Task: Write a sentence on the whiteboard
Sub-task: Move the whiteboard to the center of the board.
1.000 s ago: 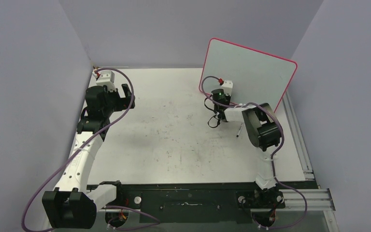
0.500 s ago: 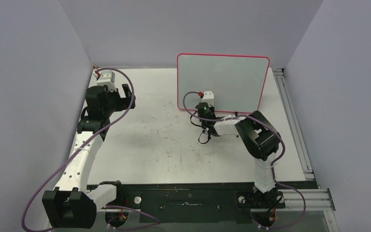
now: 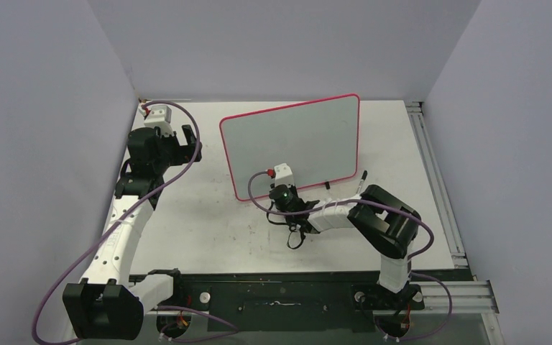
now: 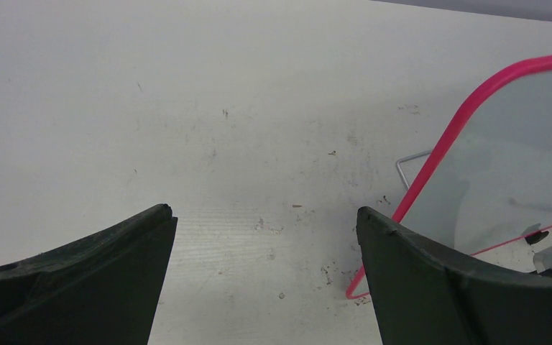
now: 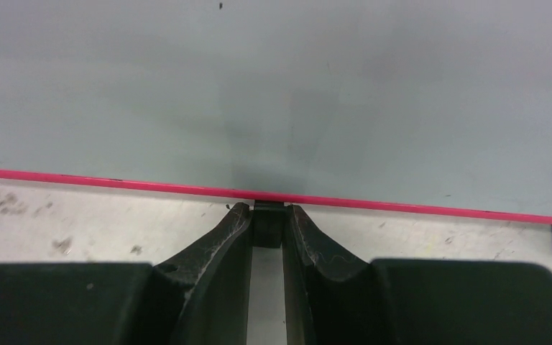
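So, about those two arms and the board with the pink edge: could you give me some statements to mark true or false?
1. The right gripper is shut on the whiteboard, pinching a black foot at its lower edge. True.
2. The left gripper holds a pen. False: its jaws stand wide open with nothing between them.
3. A sentence is written across the whiteboard. False: no writing shows on its face.
4. The whiteboard has a pink-red rim. True.
5. The left gripper touches the whiteboard. False: it is over the table to the board's left, apart from it.
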Motion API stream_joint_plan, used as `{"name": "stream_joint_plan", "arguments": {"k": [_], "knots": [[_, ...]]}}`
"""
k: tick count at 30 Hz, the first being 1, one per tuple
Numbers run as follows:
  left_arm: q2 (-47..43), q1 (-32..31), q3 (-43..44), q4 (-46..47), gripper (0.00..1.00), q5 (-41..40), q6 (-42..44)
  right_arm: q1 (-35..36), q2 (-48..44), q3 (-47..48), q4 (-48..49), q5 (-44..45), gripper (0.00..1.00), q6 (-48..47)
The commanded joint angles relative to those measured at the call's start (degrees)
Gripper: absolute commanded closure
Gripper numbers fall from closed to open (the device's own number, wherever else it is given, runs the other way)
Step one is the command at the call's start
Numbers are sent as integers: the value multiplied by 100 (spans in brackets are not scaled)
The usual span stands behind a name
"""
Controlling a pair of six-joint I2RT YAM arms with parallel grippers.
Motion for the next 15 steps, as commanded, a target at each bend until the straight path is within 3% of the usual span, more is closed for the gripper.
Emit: {"name": "stream_joint_plan", "arguments": {"k": [1, 4, 10, 15], "knots": [[-156, -37, 27, 264, 4, 19, -33, 408, -311, -143, -205, 42, 95, 102], [-171, -46, 22, 262, 4, 14, -25, 465, -327, -148, -274, 20, 90, 180], [-227, -72, 21, 229, 4, -70, 18, 521, -433, -179, -305, 41, 38, 143], [-281, -73, 30, 193, 4, -154, 53, 648, -852, -229, -628, 68, 19, 103]]}}
